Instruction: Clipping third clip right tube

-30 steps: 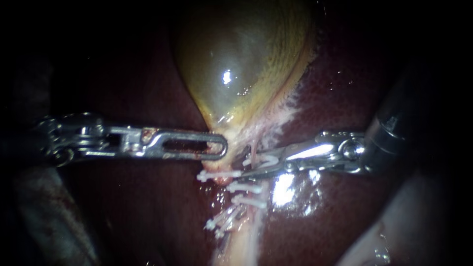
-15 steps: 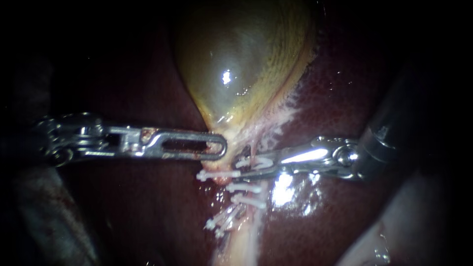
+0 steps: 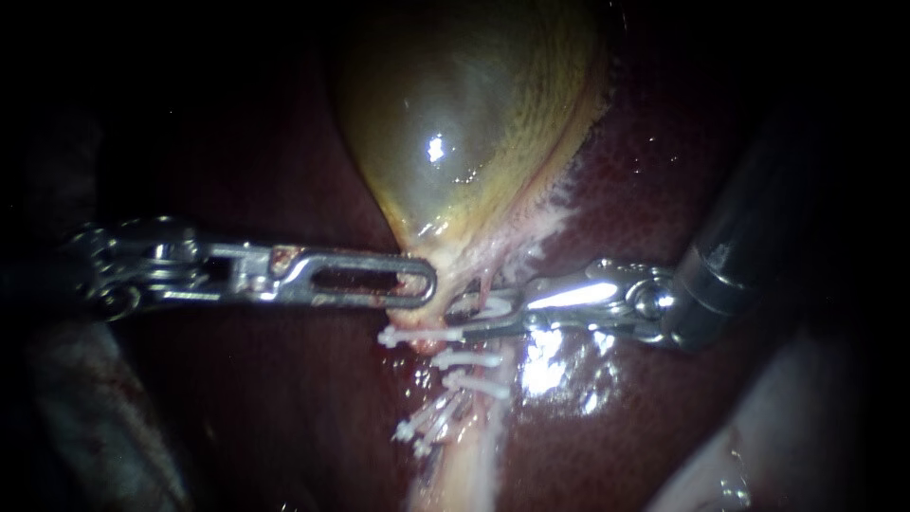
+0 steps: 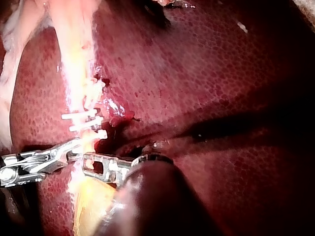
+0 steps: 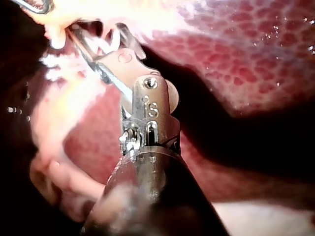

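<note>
Right instrument (image 3: 466,317) slid in over the tube (image 3: 487,283), jaws apart holding a white clip (image 3: 491,305); left instrument (image 3: 425,283) clamps gallbladder (image 3: 455,123); we note wet liver (image 3: 664,171).

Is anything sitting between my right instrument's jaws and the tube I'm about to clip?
Nothing visible does. The right instrument, holding a white clip in its jaws, reaches the thin tube under the gallbladder. The placed clips lie below; the left instrument grips the gallbladder beside it.
</note>
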Controlling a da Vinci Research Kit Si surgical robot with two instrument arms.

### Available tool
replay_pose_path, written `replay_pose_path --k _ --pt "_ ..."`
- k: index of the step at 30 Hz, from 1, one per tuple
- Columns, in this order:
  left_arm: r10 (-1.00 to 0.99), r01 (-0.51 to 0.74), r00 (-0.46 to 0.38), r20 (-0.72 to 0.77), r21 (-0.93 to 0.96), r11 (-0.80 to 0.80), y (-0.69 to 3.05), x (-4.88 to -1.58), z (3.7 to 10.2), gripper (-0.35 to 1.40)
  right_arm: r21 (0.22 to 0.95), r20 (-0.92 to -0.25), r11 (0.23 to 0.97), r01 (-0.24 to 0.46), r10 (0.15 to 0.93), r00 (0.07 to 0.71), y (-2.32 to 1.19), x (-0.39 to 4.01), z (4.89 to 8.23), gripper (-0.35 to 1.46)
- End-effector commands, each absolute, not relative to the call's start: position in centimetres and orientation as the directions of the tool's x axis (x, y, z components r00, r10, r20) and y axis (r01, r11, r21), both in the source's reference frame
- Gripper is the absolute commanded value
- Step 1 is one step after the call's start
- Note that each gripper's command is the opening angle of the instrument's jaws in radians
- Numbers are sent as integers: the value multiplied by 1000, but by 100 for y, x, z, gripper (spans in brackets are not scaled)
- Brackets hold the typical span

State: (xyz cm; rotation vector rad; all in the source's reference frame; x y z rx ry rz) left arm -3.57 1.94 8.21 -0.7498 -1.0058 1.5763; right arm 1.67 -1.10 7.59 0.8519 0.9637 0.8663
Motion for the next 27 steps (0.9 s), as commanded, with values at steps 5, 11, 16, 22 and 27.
replay_pose_path --k 5,11,16,22,27 --pt "972 -441 -231 35 -895 -73 194 -357 821 -35 890 -320 397 -222 894 314 -108 165 756 34" --pt "972 -441 -231 35 -895 -73 194 -357 821 -35 891 -320 397 -222 894 314 -107 164 756 32" --pt "972 -441 -232 35 -895 -73 194 -357 821 -35 892 -321 396 -219 894 313 -106 161 755 20" --pt "972 -441 -231 35 -895 -73 194 -357 821 -35 892 -321 397 -216 893 315 -106 157 753 -17" --pt "972 -441 -231 34 -895 -73 194 -357 821 -35 897 -335 397 -197 898 286 -105 150 754 -35"
